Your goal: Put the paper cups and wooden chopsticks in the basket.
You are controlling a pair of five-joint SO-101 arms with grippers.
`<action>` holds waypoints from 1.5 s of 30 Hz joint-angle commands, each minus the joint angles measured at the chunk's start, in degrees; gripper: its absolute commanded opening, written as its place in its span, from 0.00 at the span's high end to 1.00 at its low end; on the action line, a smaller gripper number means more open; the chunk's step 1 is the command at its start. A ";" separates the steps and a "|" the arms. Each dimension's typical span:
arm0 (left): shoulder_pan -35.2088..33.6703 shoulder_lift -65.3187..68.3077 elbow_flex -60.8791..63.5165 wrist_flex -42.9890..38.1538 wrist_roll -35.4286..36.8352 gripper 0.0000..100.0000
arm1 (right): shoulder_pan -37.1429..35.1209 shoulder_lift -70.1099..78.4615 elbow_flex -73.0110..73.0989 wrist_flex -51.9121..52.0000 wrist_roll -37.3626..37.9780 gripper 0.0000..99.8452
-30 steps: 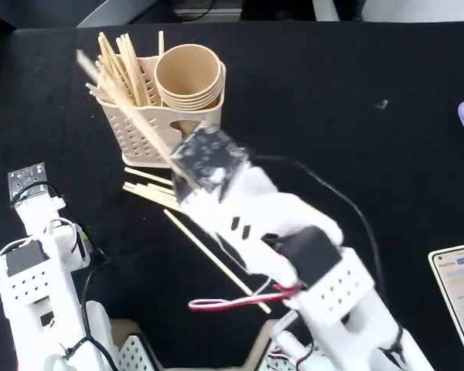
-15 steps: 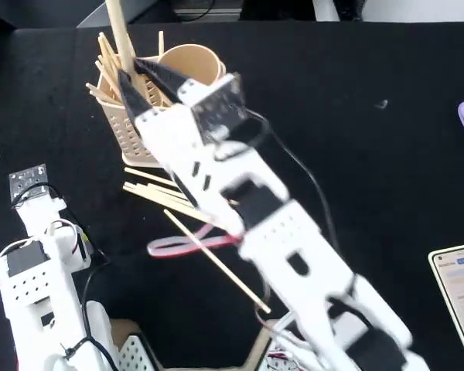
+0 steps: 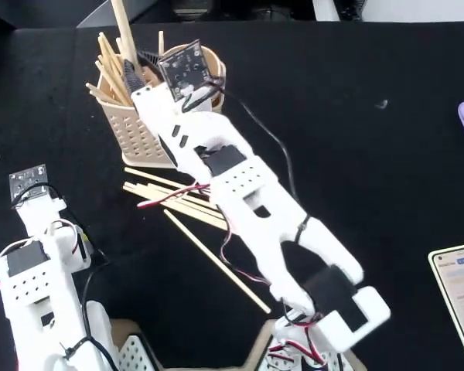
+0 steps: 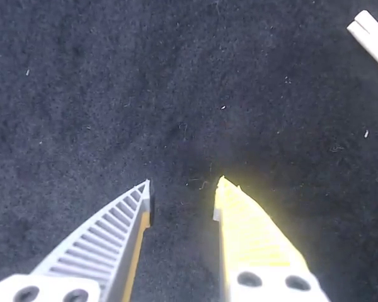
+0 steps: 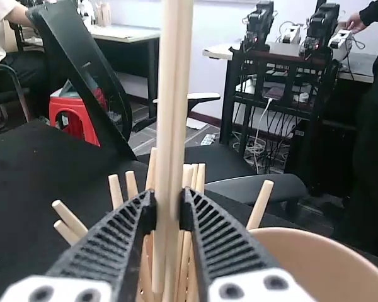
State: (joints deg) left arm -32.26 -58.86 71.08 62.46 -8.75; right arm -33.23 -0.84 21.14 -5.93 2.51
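The black table (image 3: 387, 170) holds it all. In 1 second the right arm (image 3: 247, 193) has swung from in front of the basket (image 3: 131, 135) to right over it. The basket is full of sticks, and the stack of paper cups (image 3: 213, 65) already sits inside it. The loose chopsticks (image 3: 170, 197) lie on the table just in front of the basket, so the job is not done. The right gripper (image 5: 167, 204) pinches the held chopsticks (image 5: 175, 94) tight. They were tilted and now stand straight up above the basket, ready to drop in, I think. The left gripper (image 4: 183, 185) is well away from the basket, a bit open, holding nothing.
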 commanded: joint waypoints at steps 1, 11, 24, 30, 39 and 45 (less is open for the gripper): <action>0.75 -0.44 -0.40 -0.97 0.26 0.83 | -0.70 1.01 -1.80 -1.14 -0.62 0.98; 0.75 -0.44 0.13 -2.20 0.26 0.83 | -2.02 -2.86 -8.22 15.03 -0.62 0.81; 0.75 -0.44 0.84 -3.34 0.26 0.83 | -2.02 -29.32 -12.62 49.76 -0.44 0.81; 0.92 -0.44 0.84 -3.60 0.26 0.83 | -3.87 -36.44 -3.30 76.84 -0.09 0.80; 0.92 -0.44 0.84 -3.43 0.26 0.83 | -6.07 -36.26 36.26 56.35 10.99 0.79; 0.92 -0.44 0.84 -3.60 0.26 0.83 | -6.33 -26.15 39.08 53.27 14.51 0.67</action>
State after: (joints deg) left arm -32.18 -58.77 72.40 59.91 -8.84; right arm -38.86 -31.78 60.79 49.01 15.16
